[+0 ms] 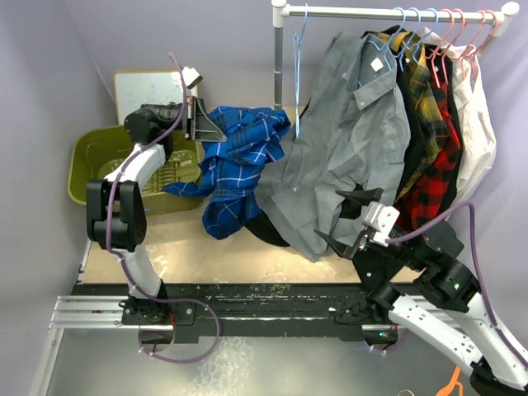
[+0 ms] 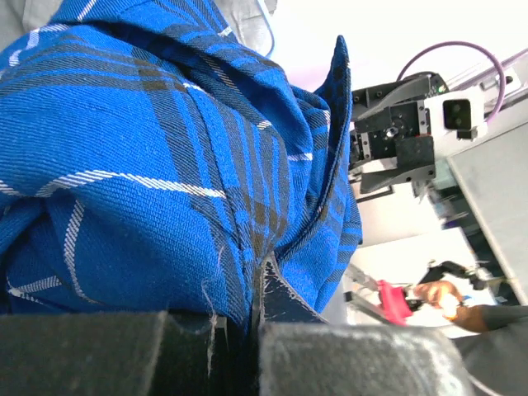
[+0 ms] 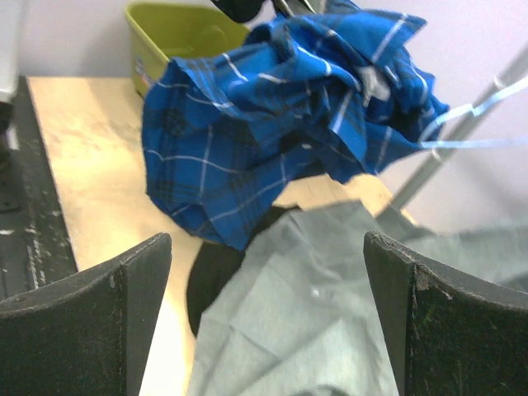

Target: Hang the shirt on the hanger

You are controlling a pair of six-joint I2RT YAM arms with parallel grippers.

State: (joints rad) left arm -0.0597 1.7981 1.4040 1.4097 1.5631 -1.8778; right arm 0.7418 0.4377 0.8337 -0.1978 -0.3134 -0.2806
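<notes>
Top external: left gripper (image 1: 202,124) is clamped on the shirt (image 1: 239,161), which hangs bunched just to its right, beside the green bin (image 1: 82,165). Royal blue, thin white lines, crumpled; collar probably at the gripped end. Long axis runs from the jaws toward the near edge. Hanger (image 1: 298,74) hangs from the rail (image 1: 388,11), hook up. Right gripper (image 1: 351,219) has its fingers apart, over the grey shirt (image 1: 346,140).

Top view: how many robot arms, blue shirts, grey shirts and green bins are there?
robot arms: 2
blue shirt: 1
grey shirt: 1
green bin: 1
Total: 5
</notes>
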